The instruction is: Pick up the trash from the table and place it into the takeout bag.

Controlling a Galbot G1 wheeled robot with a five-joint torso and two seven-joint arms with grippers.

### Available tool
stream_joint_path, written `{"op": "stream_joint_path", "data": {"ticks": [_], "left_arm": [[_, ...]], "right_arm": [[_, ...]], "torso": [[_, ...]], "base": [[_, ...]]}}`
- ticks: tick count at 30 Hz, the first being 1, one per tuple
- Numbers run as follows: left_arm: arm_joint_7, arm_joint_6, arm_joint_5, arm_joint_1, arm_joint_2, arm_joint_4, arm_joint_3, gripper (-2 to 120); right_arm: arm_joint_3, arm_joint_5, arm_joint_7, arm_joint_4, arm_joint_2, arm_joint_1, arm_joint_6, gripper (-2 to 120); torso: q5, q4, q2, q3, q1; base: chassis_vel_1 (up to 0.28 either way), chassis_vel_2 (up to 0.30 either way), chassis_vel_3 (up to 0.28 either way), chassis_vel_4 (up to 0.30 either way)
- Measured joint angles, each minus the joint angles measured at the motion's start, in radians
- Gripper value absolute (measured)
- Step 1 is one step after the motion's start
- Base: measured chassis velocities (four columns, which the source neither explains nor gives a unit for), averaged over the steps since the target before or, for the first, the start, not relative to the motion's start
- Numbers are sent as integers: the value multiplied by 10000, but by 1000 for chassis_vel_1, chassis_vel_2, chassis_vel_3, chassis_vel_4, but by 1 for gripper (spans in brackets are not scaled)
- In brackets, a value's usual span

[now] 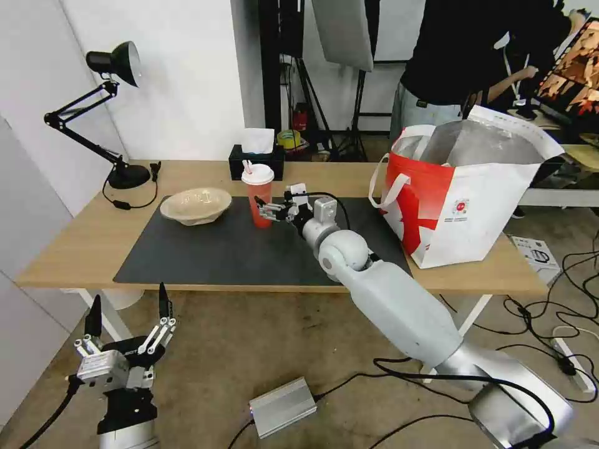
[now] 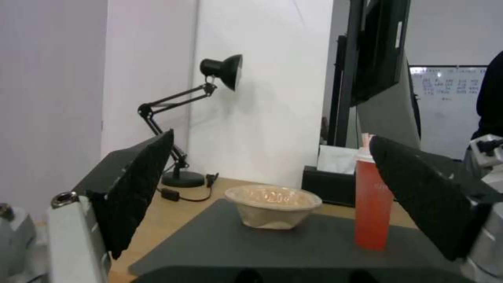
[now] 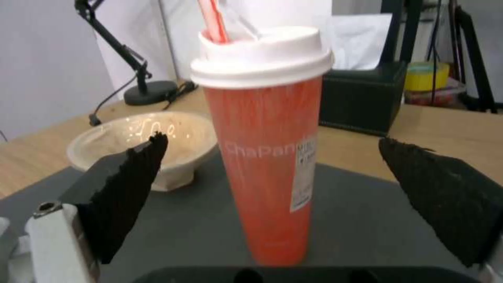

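A red cup (image 1: 258, 197) with a white lid and straw stands upright on the dark mat (image 1: 237, 252) of the table (image 1: 81, 240). My right gripper (image 1: 264, 208) is open beside it; in the right wrist view the cup (image 3: 267, 157) stands between the spread fingers (image 3: 125, 184), apart from both. Left of the cup on the mat sits the beige pulp bowl (image 1: 195, 205), which the left wrist view shows as bowl (image 2: 272, 205) beside cup (image 2: 373, 204). The takeout bag (image 1: 465, 199) stands open at the table's right end. In front of the table's front edge, my left gripper (image 1: 129, 315) is held up open and empty.
A black desk lamp (image 1: 103, 112) stands at the back left and a black tissue box (image 1: 256, 159) behind the cup. A person stands behind the bag. Cables and a silver box (image 1: 282, 406) lie on the floor.
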Motion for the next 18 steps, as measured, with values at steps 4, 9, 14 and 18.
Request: {"op": "stream_joint_path", "data": {"ticks": [4,9,14,18], "left_arm": [[4,4,-1,-17,11,36,13,100],[5,4,0,-18,12,55,27,100],[12,4,29,-13,144,86,37,100],[12,4,25,-11,124,85,22,100]], "right_arm": [[1,-32,-74,-413,238,77,19,100],[24,-46,-157,-871,515,245,58,100],[42,-63,-240,-1221,811,418,128,100],[47,-119,-319,-1597,1044,568,192,100]], "torso": [[0,1,0,0,0],[0,0,0,0,0],[0,0,0,0,0],[0,0,-1,0,1]], "base": [[0,0,0,0],[0,0,0,0],[0,0,0,0],[0,0,0,0]]}}
